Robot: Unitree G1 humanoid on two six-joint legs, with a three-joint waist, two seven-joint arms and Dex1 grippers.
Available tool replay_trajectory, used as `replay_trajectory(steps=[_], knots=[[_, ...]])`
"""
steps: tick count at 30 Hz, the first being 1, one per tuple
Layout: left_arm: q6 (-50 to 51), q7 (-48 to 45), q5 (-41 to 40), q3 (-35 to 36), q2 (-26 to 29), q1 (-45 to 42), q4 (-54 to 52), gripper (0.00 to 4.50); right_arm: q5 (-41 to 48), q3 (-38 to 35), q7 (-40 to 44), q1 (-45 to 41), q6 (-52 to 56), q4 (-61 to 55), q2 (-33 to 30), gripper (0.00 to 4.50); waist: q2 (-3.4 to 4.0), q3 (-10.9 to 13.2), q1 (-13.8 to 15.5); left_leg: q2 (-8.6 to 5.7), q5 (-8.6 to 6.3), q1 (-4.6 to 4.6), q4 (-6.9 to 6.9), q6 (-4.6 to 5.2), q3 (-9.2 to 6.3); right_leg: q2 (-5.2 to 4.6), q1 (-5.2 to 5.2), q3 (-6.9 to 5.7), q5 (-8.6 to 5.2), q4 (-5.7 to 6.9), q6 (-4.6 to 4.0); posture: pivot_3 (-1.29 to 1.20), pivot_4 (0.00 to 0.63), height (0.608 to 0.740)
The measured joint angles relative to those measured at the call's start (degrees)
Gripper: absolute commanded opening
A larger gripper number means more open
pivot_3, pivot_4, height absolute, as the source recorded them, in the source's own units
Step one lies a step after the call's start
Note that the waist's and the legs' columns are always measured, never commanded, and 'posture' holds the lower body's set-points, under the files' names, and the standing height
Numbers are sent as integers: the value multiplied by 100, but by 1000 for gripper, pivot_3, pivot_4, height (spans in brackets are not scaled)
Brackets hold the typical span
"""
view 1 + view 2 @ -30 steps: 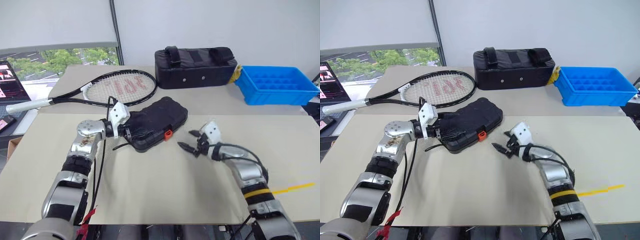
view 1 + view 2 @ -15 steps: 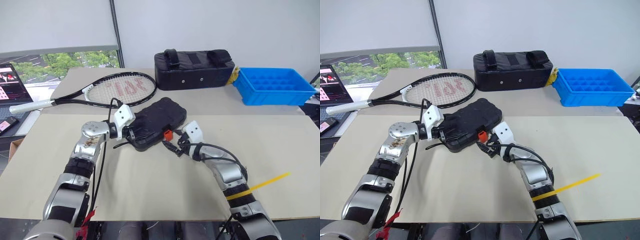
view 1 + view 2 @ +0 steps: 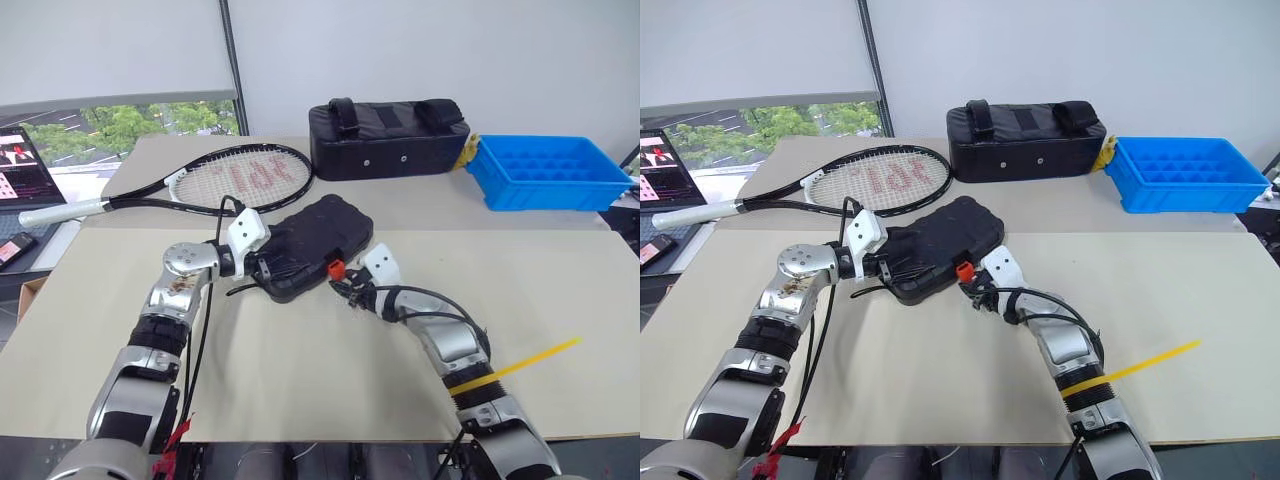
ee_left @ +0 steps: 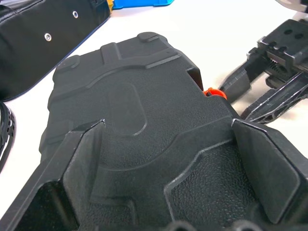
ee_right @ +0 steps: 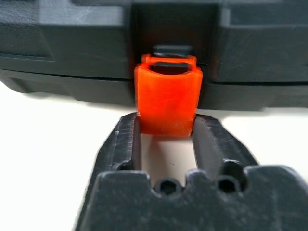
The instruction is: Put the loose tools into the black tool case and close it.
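The black tool case (image 3: 315, 240) lies closed on the beige table, its orange latch (image 3: 336, 268) facing the front. My left gripper (image 3: 262, 262) is open at the case's left end, its two fingers (image 4: 72, 168) spread wide over the lid. My right gripper (image 3: 343, 287) is at the front edge of the case. In the right wrist view its fingers (image 5: 126, 139) press on both sides of the orange latch (image 5: 166, 98). The loose tools are out of view.
A black tennis racket (image 3: 235, 175) lies behind the case at the left. A black fabric bag (image 3: 390, 135) and a blue tray (image 3: 550, 170) stand at the back. A laptop (image 3: 20, 165) sits at the far left. A yellow strip (image 3: 525, 362) sticks out from my right arm.
My right gripper has moved left up to the case and its fingers have closed on the orange latch. The left gripper and the case have stayed put.
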Motion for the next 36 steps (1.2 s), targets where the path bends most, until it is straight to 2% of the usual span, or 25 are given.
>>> replay_trajectory(steps=[12,22,30,31,34,36], knots=[[-96,4,0,-1,-10,53,-60,4500,0,0,-3,45,412,-388,-87,1179,0,0,1,-2,-1,-6,-1,1,0,-4,-4,-1,0,-3,0,0,150,712],[-112,-123,69,-114,-33,208,-220,4500,-3,-16,-13,-137,413,-396,-130,1179,5,-3,1,1,-2,3,-1,4,-4,-4,0,-1,-16,2,28,0,150,712],[-191,-132,113,-128,-61,319,-205,4500,-83,35,10,-322,414,-232,-110,1179,5,-3,3,0,-2,-7,0,6,-8,-8,-5,-3,-5,1,8,0,150,712],[-191,-132,115,-128,-61,319,-204,4500,-117,43,19,-326,414,-232,-111,2182,5,-3,3,0,-2,-6,0,7,-7,-9,-5,-4,-5,1,8,0,150,712],[-191,-117,121,-124,-60,325,-199,4500,-127,47,74,-333,416,-232,-118,3054,6,-3,-1,0,-2,-3,0,7,-8,-9,-2,-5,-6,1,11,0,150,712],[-191,-109,121,-121,-60,331,-204,4500,-130,47,77,-332,428,-245,-133,3054,6,-3,-1,0,-2,-4,-1,6,-8,-9,-3,-5,-6,2,11,0,150,712]])
